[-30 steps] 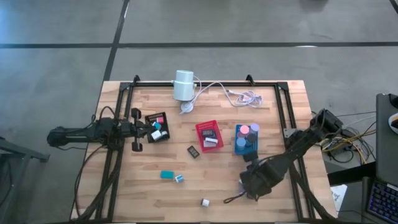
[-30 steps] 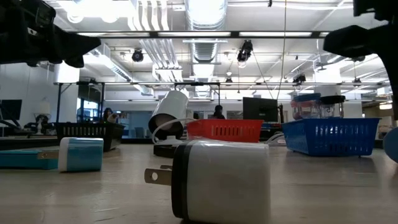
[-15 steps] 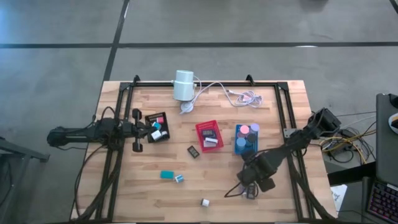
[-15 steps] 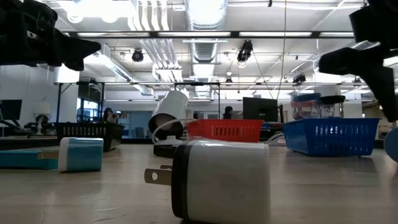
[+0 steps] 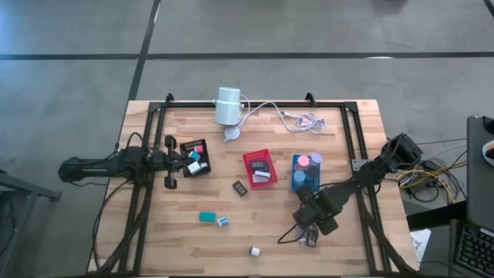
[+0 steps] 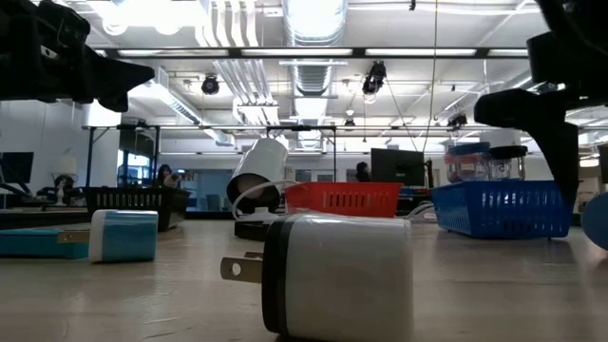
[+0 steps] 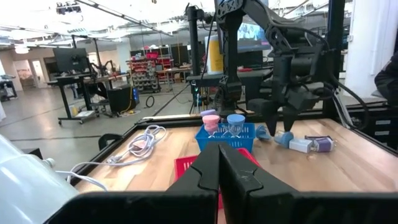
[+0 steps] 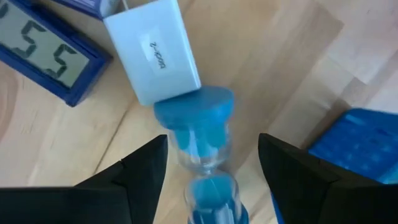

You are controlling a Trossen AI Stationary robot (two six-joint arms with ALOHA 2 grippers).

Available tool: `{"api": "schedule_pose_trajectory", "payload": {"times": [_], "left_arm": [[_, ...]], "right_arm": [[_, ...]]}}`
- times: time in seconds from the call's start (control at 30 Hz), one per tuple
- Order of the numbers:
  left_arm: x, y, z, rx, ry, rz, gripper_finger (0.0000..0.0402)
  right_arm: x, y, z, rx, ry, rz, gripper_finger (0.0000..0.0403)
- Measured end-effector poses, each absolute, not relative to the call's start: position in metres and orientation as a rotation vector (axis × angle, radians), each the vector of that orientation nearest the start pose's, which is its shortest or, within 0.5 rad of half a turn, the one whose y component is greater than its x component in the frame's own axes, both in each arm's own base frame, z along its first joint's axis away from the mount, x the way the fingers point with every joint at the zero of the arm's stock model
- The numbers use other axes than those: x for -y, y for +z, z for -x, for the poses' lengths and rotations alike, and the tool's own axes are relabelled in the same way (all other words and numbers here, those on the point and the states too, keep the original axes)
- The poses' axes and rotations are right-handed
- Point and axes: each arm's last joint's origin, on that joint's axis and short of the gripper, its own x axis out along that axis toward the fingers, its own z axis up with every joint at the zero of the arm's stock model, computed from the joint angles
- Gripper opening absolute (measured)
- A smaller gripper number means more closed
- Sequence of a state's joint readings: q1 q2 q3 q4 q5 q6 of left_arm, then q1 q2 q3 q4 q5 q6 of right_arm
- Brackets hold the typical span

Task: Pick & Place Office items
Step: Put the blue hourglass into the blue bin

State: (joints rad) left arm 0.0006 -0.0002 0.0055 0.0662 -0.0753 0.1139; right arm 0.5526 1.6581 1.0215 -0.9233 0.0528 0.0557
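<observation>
The wooden table (image 5: pixel 270 232) is carrying three trays across its middle: a black tray (image 5: pixel 194 157) on the left, a red tray (image 5: pixel 260 167) at the centre and a blue tray (image 5: pixel 306 172) to its right, the last holding pink and lilac discs (image 5: pixel 303 161). At the far edge a white cylinder (image 5: pixel 228 106) is lying with its cables (image 5: pixel 301 118) trailing to the right.

The right gripper (image 8: pixel 211 165) is hanging over the near right part of the table, just nearer than the blue tray, its fingers spread apart and holding nothing. Between them a blue hourglass (image 8: pixel 198 149) is lying on the wood. A white charger block (image 8: pixel 160 50) is touching the hourglass's far cap, and a small blue digital clock (image 8: pixel 43 56) is sitting beside the charger, so both are crowding that end. A corner of the blue tray is showing close on the other side.

The left gripper (image 7: pixel 219 171) is waiting at the left side beside the black tray, fingers pressed together with nothing between them.

Loose items are lying elsewhere: a black piece (image 5: pixel 240 188) near the red tray, a teal block (image 5: pixel 207 217) with a small white and teal piece (image 5: pixel 222 222) next to it, and a white plug adapter (image 5: pixel 254 251) at the near edge.
</observation>
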Motion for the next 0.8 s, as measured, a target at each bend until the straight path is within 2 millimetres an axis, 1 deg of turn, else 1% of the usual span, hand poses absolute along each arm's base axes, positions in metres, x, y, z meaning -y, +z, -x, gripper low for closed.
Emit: {"api": "schedule_pose_trajectory", "payload": {"times": [0.1,0.33,0.5,0.63,0.73,0.8], "left_arm": [[-0.002,0.172,-0.097,0.068,0.080,-0.111,0.0005],[-0.002,0.173,-0.097,0.084,0.081,-0.108,0.0005],[-0.002,0.173,-0.097,0.083,0.081,-0.107,0.0005],[-0.002,0.173,-0.097,0.083,0.080,-0.102,0.0005],[-0.002,0.173,-0.097,0.084,0.080,-0.100,0.0005],[-0.002,0.173,-0.097,0.084,0.080,-0.100,0.0005]], "right_arm": [[-0.144,0.166,-0.237,-1.491,0.363,0.429,0.0239],[-0.144,0.153,-0.237,-1.534,0.347,0.434,0.0223],[-0.146,0.141,-0.240,-1.562,0.338,0.439,0.0196],[-0.146,0.140,-0.240,-1.572,0.321,0.419,0.0161],[-0.146,0.143,-0.240,-1.567,0.303,0.393,0.0160],[-0.145,0.148,-0.239,-1.552,0.292,0.372,0.0160]]}}
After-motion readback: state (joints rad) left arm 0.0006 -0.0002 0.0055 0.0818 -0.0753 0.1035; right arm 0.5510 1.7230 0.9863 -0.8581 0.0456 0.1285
